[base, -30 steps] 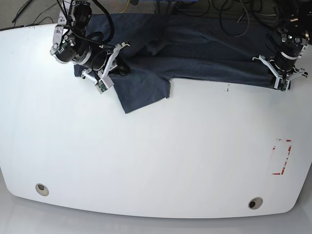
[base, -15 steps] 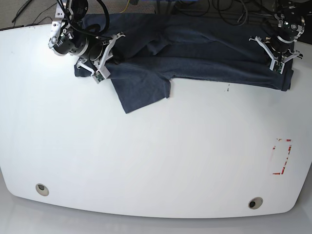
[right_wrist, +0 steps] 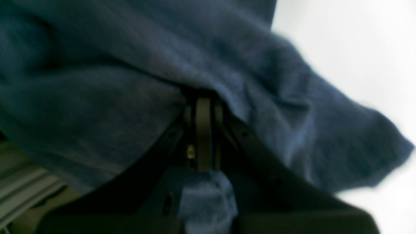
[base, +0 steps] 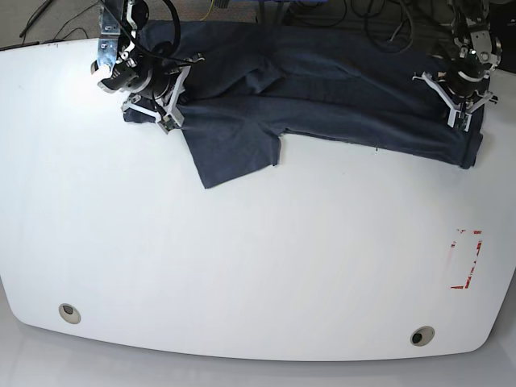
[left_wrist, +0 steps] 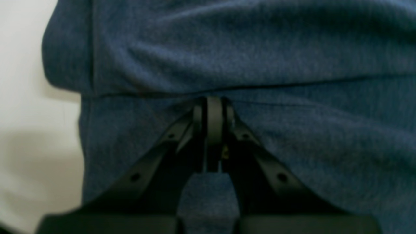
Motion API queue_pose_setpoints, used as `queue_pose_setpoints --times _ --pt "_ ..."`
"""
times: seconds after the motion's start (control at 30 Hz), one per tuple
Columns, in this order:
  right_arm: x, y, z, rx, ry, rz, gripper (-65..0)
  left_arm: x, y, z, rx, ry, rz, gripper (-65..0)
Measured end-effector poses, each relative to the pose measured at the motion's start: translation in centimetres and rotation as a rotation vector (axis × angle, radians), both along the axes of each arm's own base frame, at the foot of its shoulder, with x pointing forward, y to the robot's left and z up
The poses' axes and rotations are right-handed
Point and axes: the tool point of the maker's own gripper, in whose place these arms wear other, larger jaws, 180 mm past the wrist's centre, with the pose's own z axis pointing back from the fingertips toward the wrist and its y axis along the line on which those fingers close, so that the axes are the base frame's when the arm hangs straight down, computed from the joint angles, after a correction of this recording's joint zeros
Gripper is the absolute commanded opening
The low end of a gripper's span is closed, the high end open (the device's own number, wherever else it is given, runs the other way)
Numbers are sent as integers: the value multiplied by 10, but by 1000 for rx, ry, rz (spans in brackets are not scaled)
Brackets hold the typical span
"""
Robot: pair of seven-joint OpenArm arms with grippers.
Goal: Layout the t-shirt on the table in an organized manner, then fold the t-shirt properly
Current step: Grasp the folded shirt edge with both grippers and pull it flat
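T-shirt: dark navy-grey cloth spread in a long band along the far edge of the worktop, reaching from the far left to the far right; no lettering shows on the side facing up.
Sleeve flap: a loose piece of the t-shirt hanging toward the near side, left of the middle, lying flat on the white surface with a squared lower edge.
Folds: ridges and creases run lengthwise through the far part of the cloth, thickest left of centre.
Worktop: glossy white, curved edges; most of the near half is bare.
Grommet holes: one near the near-left corner, one near the near-right corner.
Red tape outline: on the right side, well apart from the cloth.
Right gripper: at the far left end of the t-shirt, tilted toward the cloth; in the right wrist view the jaws are pressed together with fabric bunched over and around them, pinching the t-shirt.
Left gripper: at the far right end of the t-shirt, pointing down; in the left wrist view the jaws are closed tight at a fold line, gripping the t-shirt, with a strip of worktop visible to the left.
Beyond the worktop: dark cables lie past the far edge.
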Motion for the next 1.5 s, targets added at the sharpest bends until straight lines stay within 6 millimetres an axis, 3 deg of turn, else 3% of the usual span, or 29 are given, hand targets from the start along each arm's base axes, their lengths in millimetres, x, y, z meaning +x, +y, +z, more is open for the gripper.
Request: queue_pose_setpoints --times 0.5,1.03,1.5 --pt "33 -9 -13 65 -110 -23 -650 23 -15 0 -5 -19 -61 -650" --pt "86 -52 -12 42 -178 -57 -650 46 -30 0 -38 -40 -91 -650" --pt "102 -75 -11 12 -188 -90 -650 67 -33 -2 -67 -50 -88 -650"
